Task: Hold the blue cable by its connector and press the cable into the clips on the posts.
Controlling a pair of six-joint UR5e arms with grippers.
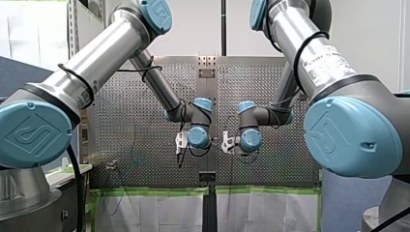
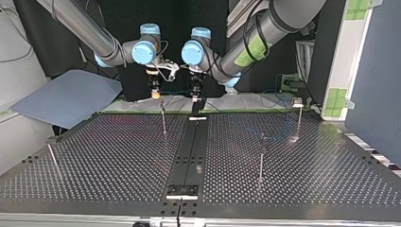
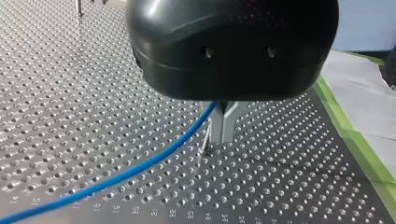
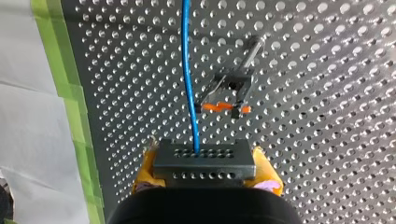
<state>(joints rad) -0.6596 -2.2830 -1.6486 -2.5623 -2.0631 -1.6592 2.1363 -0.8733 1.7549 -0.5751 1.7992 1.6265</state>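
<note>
Right gripper [image 4: 205,169]: yellow pads clamped on the dark connector [image 4: 219,158], blue cable [image 4: 189,79] running ahead just beside an orange-tipped clip [image 4: 229,95] | left gripper [image 3: 223,134]: metal fingertips together, cable leaving at their base, I can't tell if gripped | writing: table [image 3: 93,93] edge numbered from 14 to past 25.

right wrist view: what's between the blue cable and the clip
Only bare perforated table; the blue cable runs beside the clip, apart, in the right wrist view.
</note>
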